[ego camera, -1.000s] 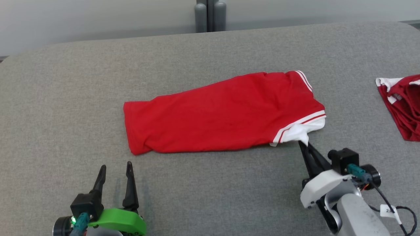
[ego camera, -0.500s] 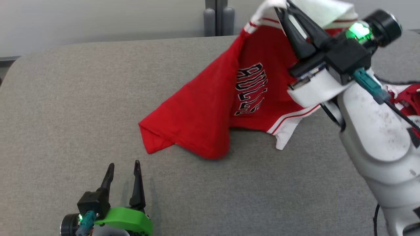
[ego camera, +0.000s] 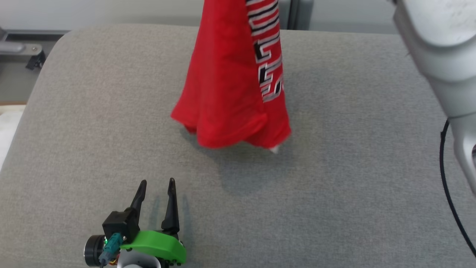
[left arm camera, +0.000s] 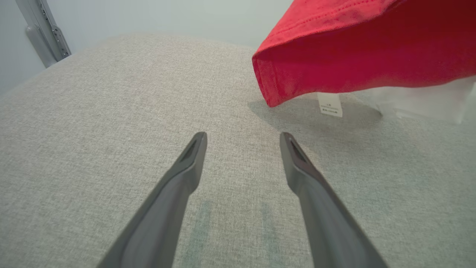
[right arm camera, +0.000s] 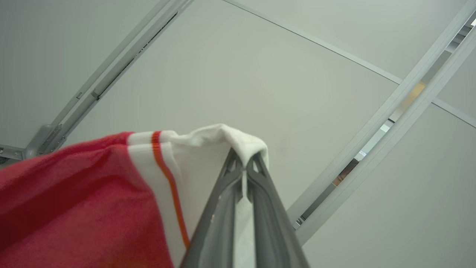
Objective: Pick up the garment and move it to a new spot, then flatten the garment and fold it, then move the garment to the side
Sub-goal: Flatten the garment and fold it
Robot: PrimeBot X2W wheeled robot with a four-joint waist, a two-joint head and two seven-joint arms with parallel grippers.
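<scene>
Item: garment [ego camera: 230, 74]. Hangs with long axis upright over middle of tabletop [ego camera: 334, 167]. White sleeve trim clamped in your right end effector [right arm camera: 243, 163]. Free lower hem lies ahead-right of your left end effector [ego camera: 157, 181], which is spread wide and empty by near edge. Left arm nearer to hem.

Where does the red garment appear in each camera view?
Head view: the red garment hangs at top centre, above the grey table.
Left wrist view: garment upper right, beyond the open left claw.
Right wrist view: garment lower left, white trim in the shut right claw.
Shared landmark: the grey table, head and left wrist views.
</scene>
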